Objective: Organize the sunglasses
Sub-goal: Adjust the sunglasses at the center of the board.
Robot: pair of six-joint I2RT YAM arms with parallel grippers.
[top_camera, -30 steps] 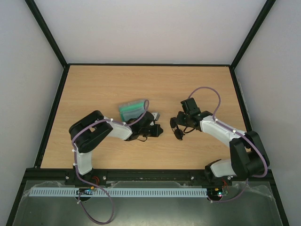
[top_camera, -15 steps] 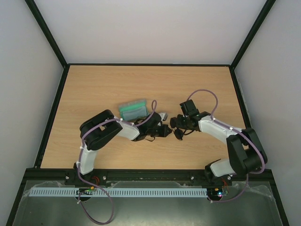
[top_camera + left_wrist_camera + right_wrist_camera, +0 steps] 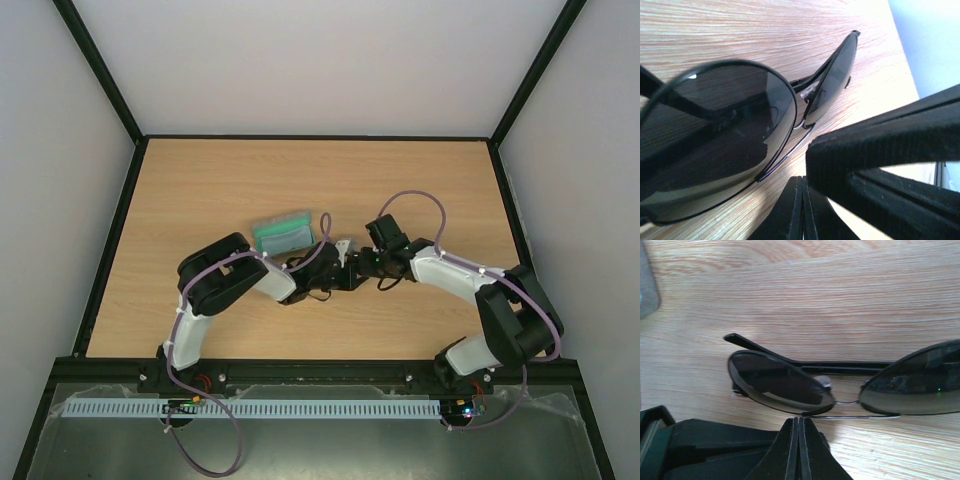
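Right wrist view: right gripper (image 3: 798,422) closed tight at the sunglasses (image 3: 780,382) rim

Fingers (image 3: 790,455) are pressed flat together with no gap. Their tips touch the lower rim of one lens, at 12 o'clock of them. Can't tell if the wire is actually pinched.

The sunglasses are on the wooden table (image 3: 840,290), second lens at 3 o'clock, one temple arm running behind both.

The left gripper (image 3: 801,182) is fully closed too, nothing between its fingers, near lens at 10 o'clock of its tips.

In the top view both grippers meet mid-table. The grey case (image 3: 280,232), green lining showing, sits near them at 10 o'clock.
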